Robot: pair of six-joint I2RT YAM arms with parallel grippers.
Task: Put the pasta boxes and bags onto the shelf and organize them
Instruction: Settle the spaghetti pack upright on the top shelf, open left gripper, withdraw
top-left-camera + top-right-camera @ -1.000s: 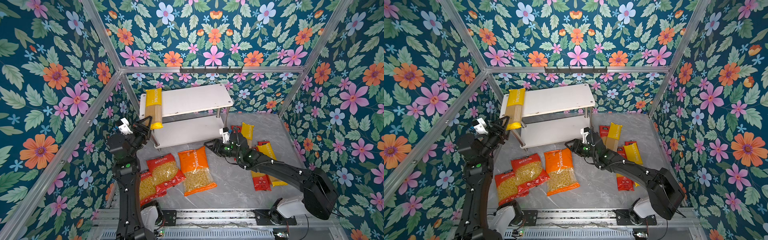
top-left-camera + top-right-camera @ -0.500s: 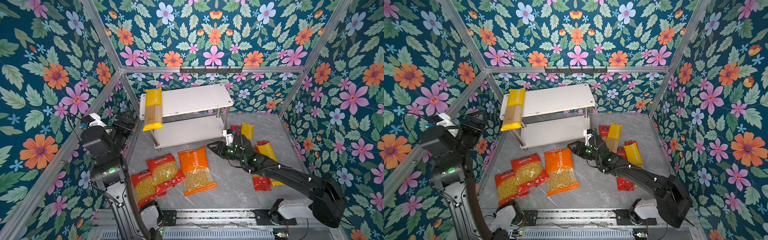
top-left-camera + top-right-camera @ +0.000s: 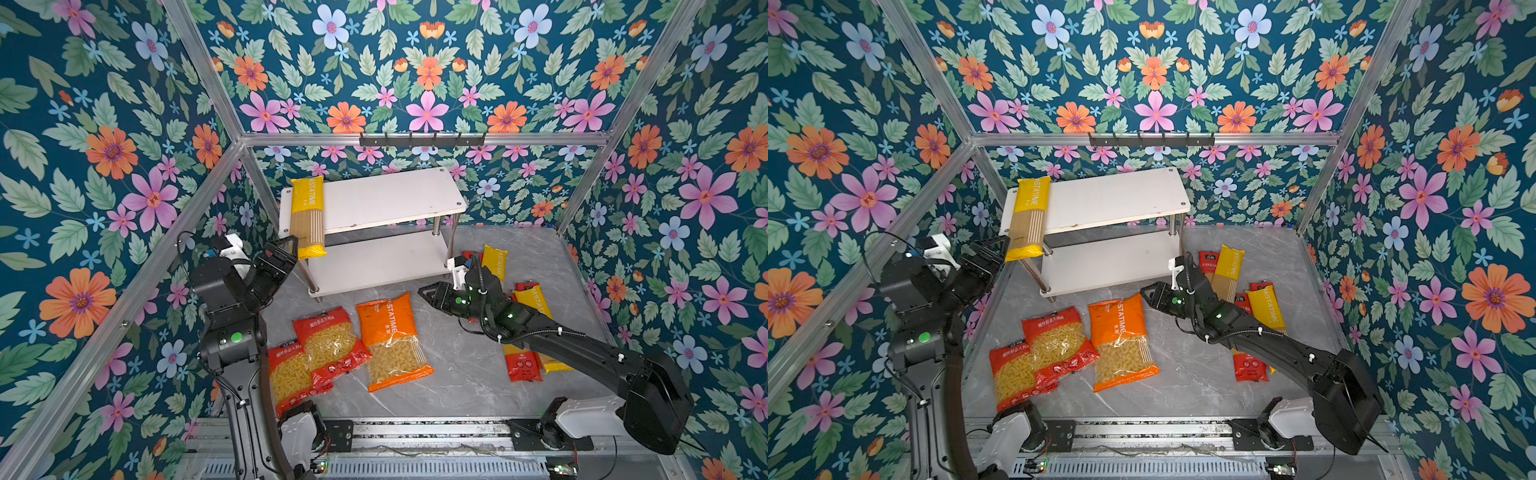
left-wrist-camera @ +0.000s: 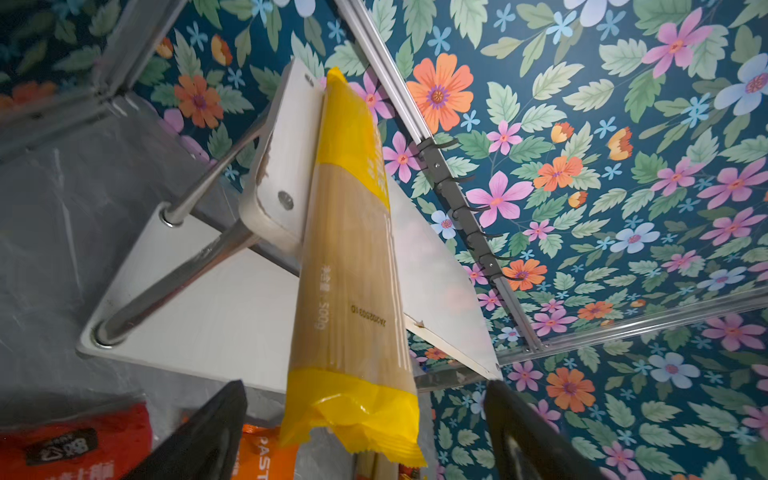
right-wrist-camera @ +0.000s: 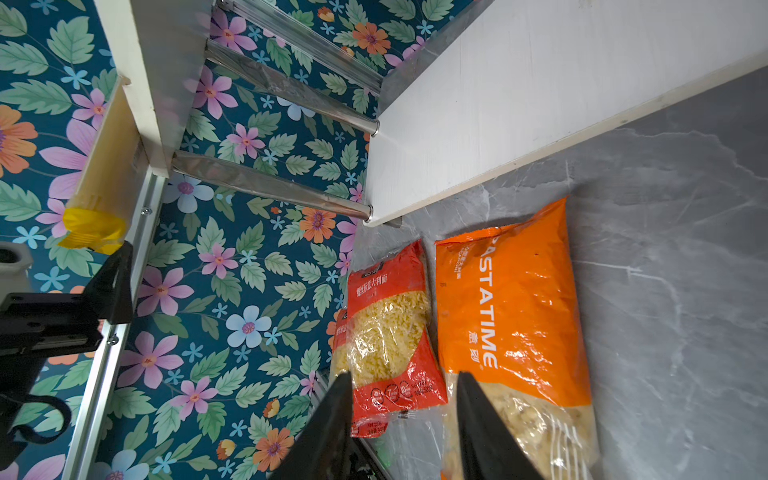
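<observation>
A long yellow spaghetti pack lies across the left end of the shelf's top board and overhangs its front edge. My left gripper is open just below that hanging end, its fingers apart from the pack on both sides. My right gripper hovers open and empty over the floor, beside the orange curly-pasta bag. Two short red bags lie left of it. Long yellow and red packs lie on the right, partly under my right arm.
A black hook rail hangs on the back frame above the shelf. Floral walls with aluminium posts enclose the grey marble floor. The shelf's lower board is bare. The left arm's column stands close to the left wall.
My left gripper swung away to the left, then came back under the pack's overhanging end with its jaws wider. The right gripper's jaws narrowed a little; it hardly moved.
</observation>
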